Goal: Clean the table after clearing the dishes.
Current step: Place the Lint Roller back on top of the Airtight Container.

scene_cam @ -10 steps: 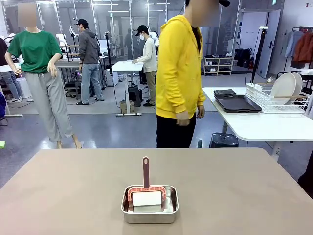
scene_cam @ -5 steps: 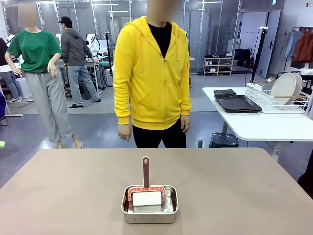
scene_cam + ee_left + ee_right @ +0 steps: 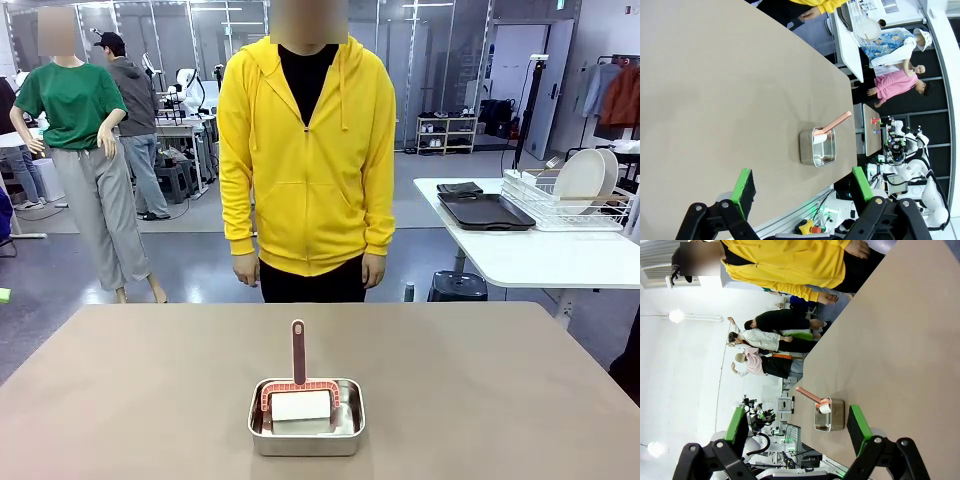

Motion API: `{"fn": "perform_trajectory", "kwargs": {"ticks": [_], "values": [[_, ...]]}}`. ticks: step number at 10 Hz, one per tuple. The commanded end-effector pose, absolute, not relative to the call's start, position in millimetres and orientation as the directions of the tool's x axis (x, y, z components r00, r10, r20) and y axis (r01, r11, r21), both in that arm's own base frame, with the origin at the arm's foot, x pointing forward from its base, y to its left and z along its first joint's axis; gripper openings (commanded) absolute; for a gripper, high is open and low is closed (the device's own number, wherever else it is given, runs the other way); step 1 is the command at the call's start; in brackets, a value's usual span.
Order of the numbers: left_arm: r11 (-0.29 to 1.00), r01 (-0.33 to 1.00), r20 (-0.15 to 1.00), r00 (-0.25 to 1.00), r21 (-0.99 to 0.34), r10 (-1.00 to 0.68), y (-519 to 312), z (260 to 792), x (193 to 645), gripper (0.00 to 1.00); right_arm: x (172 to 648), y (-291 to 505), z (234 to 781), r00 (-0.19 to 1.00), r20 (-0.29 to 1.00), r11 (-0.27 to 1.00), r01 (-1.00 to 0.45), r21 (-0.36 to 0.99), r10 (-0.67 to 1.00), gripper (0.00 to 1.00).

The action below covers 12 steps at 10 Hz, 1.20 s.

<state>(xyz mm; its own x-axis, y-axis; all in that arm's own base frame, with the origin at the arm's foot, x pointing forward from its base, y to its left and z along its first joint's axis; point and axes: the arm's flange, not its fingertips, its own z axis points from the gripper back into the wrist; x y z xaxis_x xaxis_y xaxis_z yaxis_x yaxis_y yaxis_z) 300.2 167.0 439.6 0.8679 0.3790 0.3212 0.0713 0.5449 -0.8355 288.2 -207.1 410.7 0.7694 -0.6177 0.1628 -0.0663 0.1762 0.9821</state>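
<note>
The taupe table carries a small steel pan near its front edge, with a pink-handled white roller standing in it. The dishes, white plates, stand in a wire rack on a white side table, with dark trays beside them. My left gripper hangs open above the table, with the pan beyond its fingertips. My right gripper is also open and holds nothing, and the pan shows between its pads over the table.
A person in a yellow hoodie stands at the middle of the far edge, facing me with arms hanging down. The white side table with the rack is off to the right, across a gap.
The person has walked from the right to the middle of the far side and turned to face the table. The pan and roller have stayed put.
</note>
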Motion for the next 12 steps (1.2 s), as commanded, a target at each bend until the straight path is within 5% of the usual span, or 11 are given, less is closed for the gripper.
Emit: {"fn": "perform_trajectory", "kwargs": {"ticks": [1, 12], "values": [[0.528, 0.071, 0.316, 0.865, -0.846, 0.39, 168.0, 442.5, 298.7, 0.97, 285.1, -204.2, 413.8, 0.767, 0.161, 0.167, -0.071, 0.983, -0.621, 1.0], [0.528, 0.071, 0.316, 0.865, -0.846, 0.39, 168.0, 442.5, 298.7, 0.97, 285.1, -204.2, 413.8, 0.767, 0.161, 0.167, -0.071, 0.983, -0.621, 1.0]]}}
